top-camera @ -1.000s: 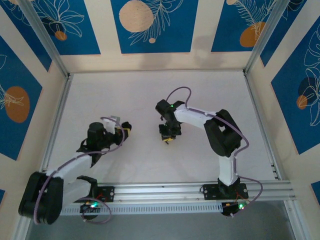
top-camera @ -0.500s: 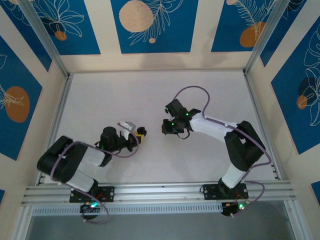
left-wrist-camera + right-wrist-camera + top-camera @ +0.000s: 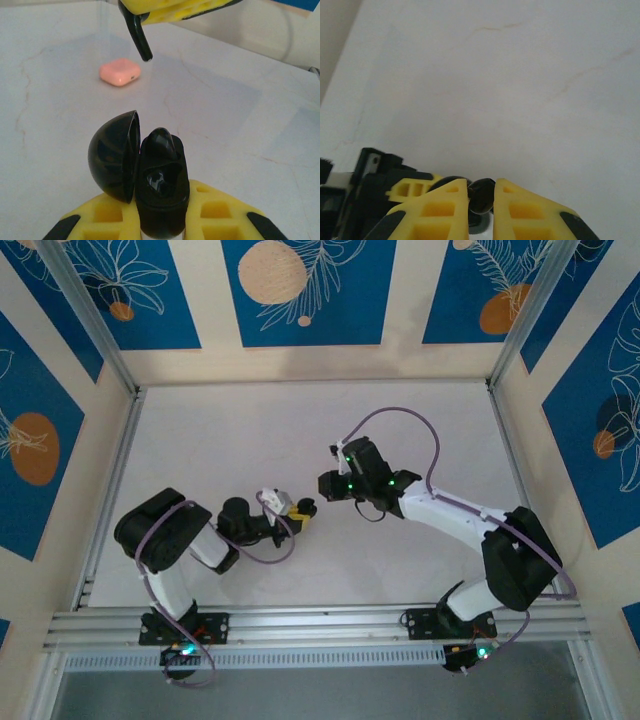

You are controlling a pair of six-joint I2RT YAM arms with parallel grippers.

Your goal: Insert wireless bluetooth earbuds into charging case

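Left wrist: left gripper (image 3: 161,222) clamps open black case (image 3: 161,186); right gripper (image 3: 481,207) pinches black earbud (image 3: 139,38).

Of the black earbud (image 3: 139,40), the head is hidden inside the right tool (image 3: 481,184).

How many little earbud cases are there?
2: an open black case held in the left gripper, and a closed pink case lying on the table beyond it. Others may be hidden.
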